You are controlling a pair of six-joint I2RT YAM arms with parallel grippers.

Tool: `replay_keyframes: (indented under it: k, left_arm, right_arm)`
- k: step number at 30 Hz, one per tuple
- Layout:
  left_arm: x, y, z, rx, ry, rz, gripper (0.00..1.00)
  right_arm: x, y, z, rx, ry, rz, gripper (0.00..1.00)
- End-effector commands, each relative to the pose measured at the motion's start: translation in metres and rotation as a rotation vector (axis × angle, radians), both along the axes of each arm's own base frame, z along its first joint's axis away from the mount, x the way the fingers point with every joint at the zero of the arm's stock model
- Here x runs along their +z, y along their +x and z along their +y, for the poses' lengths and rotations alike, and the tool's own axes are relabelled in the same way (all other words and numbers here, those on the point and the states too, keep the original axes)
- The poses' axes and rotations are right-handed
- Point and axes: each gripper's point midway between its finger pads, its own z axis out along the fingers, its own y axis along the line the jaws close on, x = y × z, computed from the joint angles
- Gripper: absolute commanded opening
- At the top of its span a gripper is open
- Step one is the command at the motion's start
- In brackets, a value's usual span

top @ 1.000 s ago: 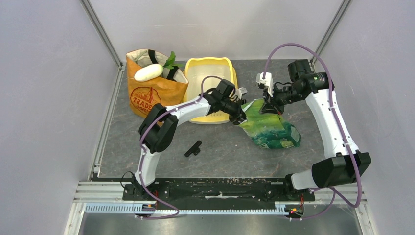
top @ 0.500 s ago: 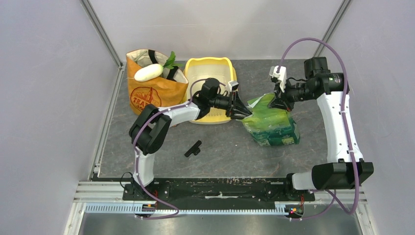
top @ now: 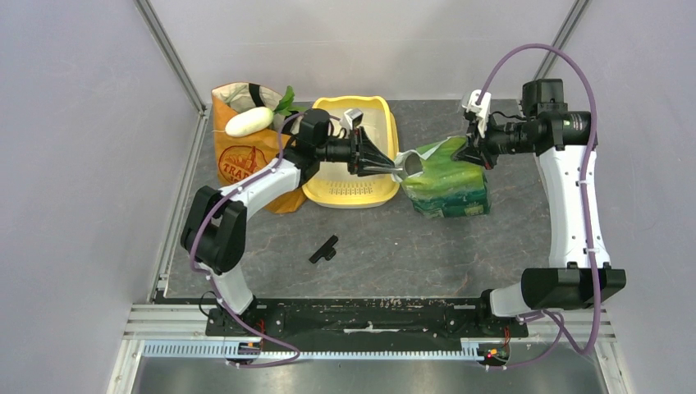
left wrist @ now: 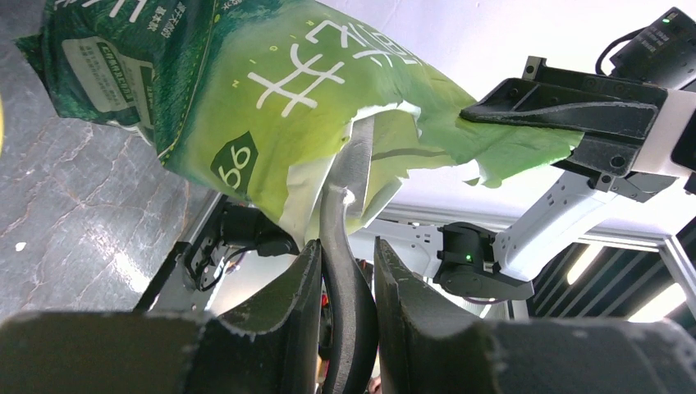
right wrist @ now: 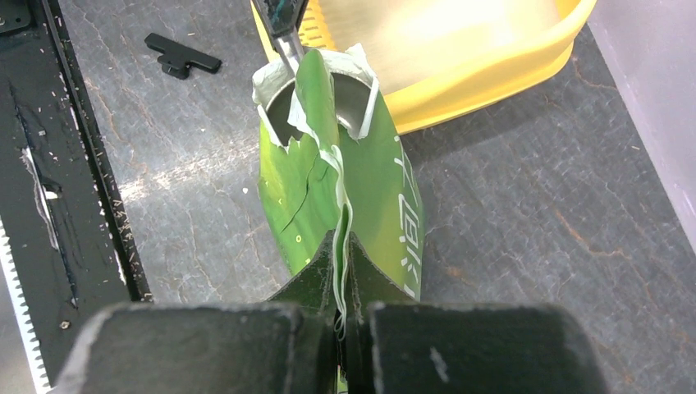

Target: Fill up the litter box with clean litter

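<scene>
The left gripper (left wrist: 346, 246) clamps the scoop (left wrist: 350, 168) handle, bowl in the bag (top: 447, 187) mouth; the right gripper (right wrist: 343, 246) pinches the bag's torn top. The box (top: 349, 194) sits mid far edge of the desk (top: 394, 246) (no litter visible). If that foil slips or tears, the bag could slump and spill.

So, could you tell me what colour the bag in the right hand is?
The bag is green with white lettering; the left wrist view shows it best.

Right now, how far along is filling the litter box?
Done: green bag stands torn open. In hand: right pincer pinches its edge; left pincer holds the scoop at the opening. Left: the litter box basin looks bare, so all scooping remains.
</scene>
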Motion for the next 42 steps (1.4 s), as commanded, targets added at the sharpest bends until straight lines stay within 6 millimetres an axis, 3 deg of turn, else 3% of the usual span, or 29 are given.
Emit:
replay_keyframes:
  k: [1, 9, 11, 18, 31, 42]
  left_arm:
    - [0.037, 0.006, 0.023, 0.048, -0.045, -0.107, 0.02]
    - [0.030, 0.011, 0.049, 0.085, -0.036, -0.087, 0.02]
    - [0.032, 0.014, 0.056, 0.099, -0.042, -0.097, 0.02]
    - [0.043, 0.020, 0.077, 0.149, -0.069, -0.120, 0.02]
    - [0.064, 0.022, 0.087, 0.172, -0.066, -0.168, 0.02]
    - [0.057, 0.023, 0.112, 0.217, -0.059, -0.127, 0.02]
  right_arm:
    - [0.034, 0.014, 0.012, 0.047, 0.034, -0.132, 0.00]
    - [0.033, 0.030, 0.014, 0.035, 0.032, -0.131, 0.00]
    - [0.033, 0.029, 0.023, 0.062, 0.029, -0.133, 0.00]
    - [0.023, 0.033, 0.028, 0.076, 0.007, -0.120, 0.00]
    - [0.012, 0.044, 0.043, 0.086, -0.040, -0.101, 0.00]
    - [0.010, 0.047, 0.040, 0.067, -0.052, -0.093, 0.00]
